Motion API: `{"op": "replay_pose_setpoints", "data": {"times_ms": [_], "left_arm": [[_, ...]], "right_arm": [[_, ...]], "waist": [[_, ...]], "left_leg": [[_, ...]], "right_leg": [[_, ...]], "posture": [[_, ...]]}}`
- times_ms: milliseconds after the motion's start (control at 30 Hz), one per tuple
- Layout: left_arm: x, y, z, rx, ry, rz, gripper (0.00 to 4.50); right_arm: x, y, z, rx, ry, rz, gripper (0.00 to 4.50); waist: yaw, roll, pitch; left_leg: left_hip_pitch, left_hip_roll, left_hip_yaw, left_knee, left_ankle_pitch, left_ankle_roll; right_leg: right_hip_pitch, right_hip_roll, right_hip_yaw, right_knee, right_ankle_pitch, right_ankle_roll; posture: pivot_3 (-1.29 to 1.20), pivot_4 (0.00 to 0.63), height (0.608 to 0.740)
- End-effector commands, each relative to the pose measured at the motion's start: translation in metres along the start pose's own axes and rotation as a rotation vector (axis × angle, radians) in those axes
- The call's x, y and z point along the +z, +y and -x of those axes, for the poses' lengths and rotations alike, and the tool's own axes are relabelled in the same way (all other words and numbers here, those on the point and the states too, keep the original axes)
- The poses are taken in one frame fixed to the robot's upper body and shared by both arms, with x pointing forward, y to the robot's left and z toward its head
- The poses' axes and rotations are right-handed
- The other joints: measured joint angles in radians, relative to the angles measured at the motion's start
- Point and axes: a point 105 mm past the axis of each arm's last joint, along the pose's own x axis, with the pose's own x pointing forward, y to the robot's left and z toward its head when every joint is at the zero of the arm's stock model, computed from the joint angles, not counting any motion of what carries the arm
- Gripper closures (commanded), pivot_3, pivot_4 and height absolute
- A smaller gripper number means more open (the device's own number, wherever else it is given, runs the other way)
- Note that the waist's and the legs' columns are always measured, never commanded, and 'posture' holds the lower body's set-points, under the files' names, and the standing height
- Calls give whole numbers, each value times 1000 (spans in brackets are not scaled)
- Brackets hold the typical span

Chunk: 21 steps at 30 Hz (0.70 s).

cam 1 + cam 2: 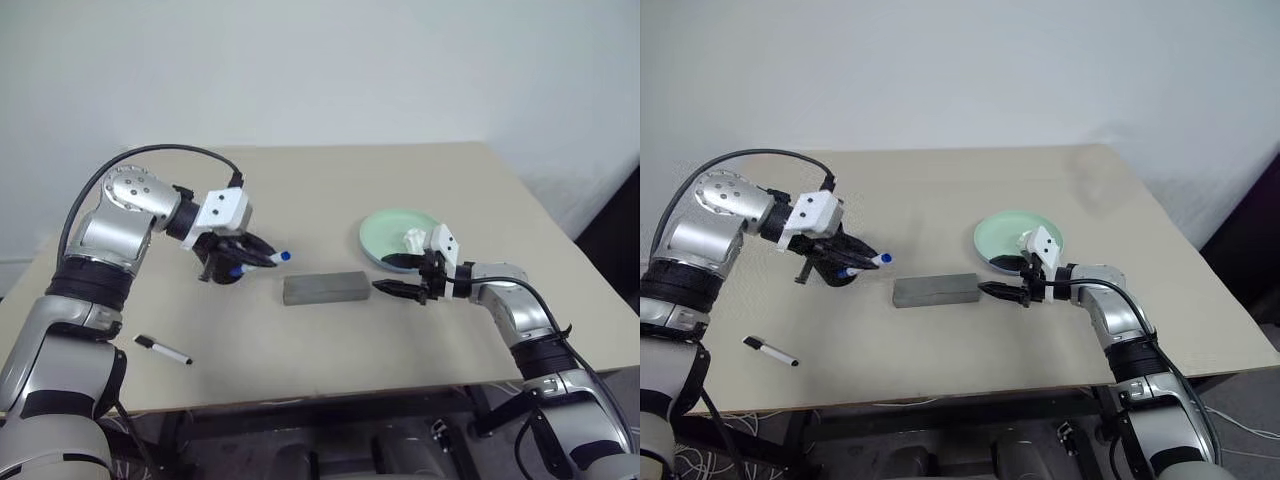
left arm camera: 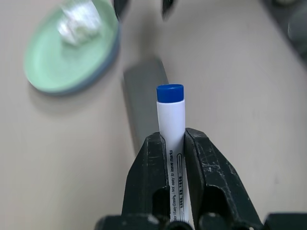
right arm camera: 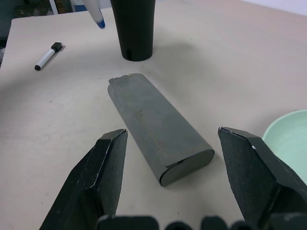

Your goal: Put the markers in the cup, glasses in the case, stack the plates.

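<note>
Up on the left, the left hand (image 1: 262,256) is clamped on the white marker (image 2: 171,125), its two black fingers (image 2: 148,172) pressed against the barrel while the blue cap sticks out past the tips. Hand and marker hang over the black cup (image 1: 830,272), which stands upright on the left part of the surface (image 1: 400,330); the marker points toward the right, and its cap end sits just beside the cup's rim.

Near the front left edge the black marker (image 1: 163,350) lies flat, well apart from the cup.

At the middle of the surface lies the grey case (image 3: 156,129), closed, its long side running left to right. The right hand (image 3: 172,165) hovers just to the right of the case's right end, its fingers (image 3: 108,167) spread wide apart with nothing between them, pointing left at the case.

Farther back on the right sits the pale green plate (image 1: 385,235), with a blue rim edge showing under it in the left wrist view. A small white lump of tissue (image 1: 413,240) rests on the plate. The right hand's wrist is near the plate's front edge.
</note>
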Motion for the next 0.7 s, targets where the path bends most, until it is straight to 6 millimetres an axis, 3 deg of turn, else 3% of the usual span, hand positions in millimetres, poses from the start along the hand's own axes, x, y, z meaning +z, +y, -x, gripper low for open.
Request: {"op": "replay_pose_setpoints", "data": {"times_ms": [33,267,467,700], "left_arm": [[24,16,17,159,-144,15,4418],[24,41,58,534,-241,61,4418],[14,46,83,723,-284,122,4418],[-12,39,90,817,-299,233,4418]], "right_arm": [[18,-4,1,-2,-34,62,1207],[18,-5,3,0,-28,66,1207],[19,-6,1,9,-26,70,1207],[20,-6,-2,26,-25,72,1207]], "waist": [[0,0,0],[0,0,0],[1,0,0],[1,0,0]], "left_leg": [[0,0,0,0,0,0],[3,0,0,0,0,0],[3,0,0,0,0,0],[3,0,0,0,0,0]], "right_leg": [[0,0,0,0,0,0],[3,0,0,0,0,0],[3,-1,0,-1,0,0],[3,-1,-1,-1,0,0]], "posture": [[0,0,740],[0,0,740],[0,0,740],[0,0,740]]}}
